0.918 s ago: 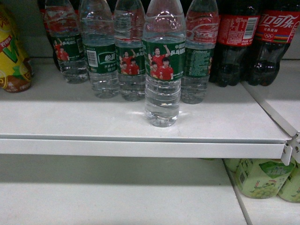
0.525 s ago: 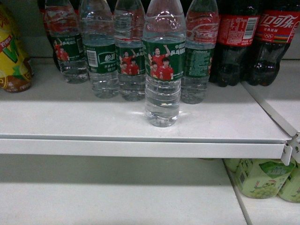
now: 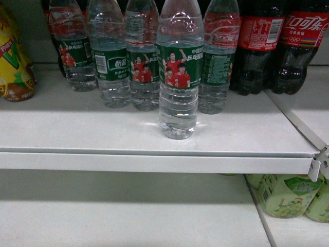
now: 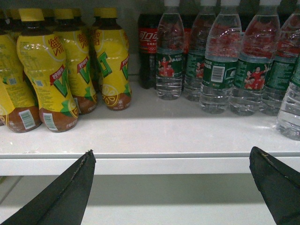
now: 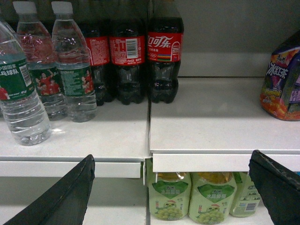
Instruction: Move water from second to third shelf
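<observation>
One water bottle (image 3: 178, 77), clear and ribbed with a green label of red-shirted athletes, stands upright ahead of a row of like bottles (image 3: 112, 62) on the white upper shelf (image 3: 103, 134). It also shows at the left in the right wrist view (image 5: 18, 93) and at the far right edge in the left wrist view (image 4: 290, 108). A lower shelf (image 3: 103, 216) lies beneath. My left gripper (image 4: 172, 152) is open, level with the shelf's front lip, holding nothing. My right gripper (image 5: 173, 155) is open too, facing the shelf joint. Neither gripper appears in the head view.
Yellow drink bottles (image 4: 61, 70) fill the shelf's left end. Dark cola bottles (image 3: 262, 46) stand right of the water. Pale green grape drinks (image 5: 168, 201) sit on the lower right shelf. A colourful snack bag (image 5: 281, 84) is at far right. A shelf bracket (image 3: 316, 164) juts out.
</observation>
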{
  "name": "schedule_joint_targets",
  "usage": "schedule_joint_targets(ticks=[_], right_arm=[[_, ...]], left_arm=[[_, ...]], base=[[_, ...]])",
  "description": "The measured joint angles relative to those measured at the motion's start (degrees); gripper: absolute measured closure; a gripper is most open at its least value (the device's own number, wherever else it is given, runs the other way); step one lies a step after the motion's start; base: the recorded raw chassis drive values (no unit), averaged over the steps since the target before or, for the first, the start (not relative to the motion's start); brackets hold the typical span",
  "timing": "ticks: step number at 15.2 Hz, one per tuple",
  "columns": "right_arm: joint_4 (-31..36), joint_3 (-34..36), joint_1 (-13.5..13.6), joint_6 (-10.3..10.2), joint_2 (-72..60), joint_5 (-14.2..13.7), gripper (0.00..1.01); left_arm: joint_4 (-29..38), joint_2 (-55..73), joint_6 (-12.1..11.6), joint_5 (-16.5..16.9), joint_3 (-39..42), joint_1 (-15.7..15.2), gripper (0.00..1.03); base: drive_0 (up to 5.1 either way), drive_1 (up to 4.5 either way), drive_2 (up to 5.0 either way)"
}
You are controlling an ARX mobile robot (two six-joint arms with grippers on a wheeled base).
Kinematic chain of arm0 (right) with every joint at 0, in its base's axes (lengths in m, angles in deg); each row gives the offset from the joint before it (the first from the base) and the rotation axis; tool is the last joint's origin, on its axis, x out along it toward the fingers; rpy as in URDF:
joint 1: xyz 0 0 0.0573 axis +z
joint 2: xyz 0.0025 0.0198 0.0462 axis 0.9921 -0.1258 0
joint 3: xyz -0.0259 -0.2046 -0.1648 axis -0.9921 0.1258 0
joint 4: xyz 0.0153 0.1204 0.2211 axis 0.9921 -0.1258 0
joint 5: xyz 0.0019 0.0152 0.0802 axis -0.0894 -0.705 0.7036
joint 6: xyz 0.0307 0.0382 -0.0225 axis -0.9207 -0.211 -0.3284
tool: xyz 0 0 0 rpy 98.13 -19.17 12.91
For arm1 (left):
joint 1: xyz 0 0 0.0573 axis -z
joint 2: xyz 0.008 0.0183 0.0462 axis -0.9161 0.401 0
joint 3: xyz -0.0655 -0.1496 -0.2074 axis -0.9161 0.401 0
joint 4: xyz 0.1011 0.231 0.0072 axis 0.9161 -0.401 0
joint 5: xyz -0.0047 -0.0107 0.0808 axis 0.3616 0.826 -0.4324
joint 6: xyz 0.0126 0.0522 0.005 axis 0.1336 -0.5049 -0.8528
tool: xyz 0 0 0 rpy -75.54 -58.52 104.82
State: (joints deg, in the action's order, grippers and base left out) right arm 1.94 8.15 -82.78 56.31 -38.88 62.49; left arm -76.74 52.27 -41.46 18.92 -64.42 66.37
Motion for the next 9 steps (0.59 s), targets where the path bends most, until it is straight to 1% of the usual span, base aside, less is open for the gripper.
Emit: schedule_joint_targets(ticks=[9], right_arm=[[0.00, 0.00, 0.00, 0.00, 0.00, 0.00, 0.03]], left_arm=[[0.00, 0.00, 0.00, 0.00, 0.00, 0.00, 0.05]], base=[[0.0, 0.00, 0.0]])
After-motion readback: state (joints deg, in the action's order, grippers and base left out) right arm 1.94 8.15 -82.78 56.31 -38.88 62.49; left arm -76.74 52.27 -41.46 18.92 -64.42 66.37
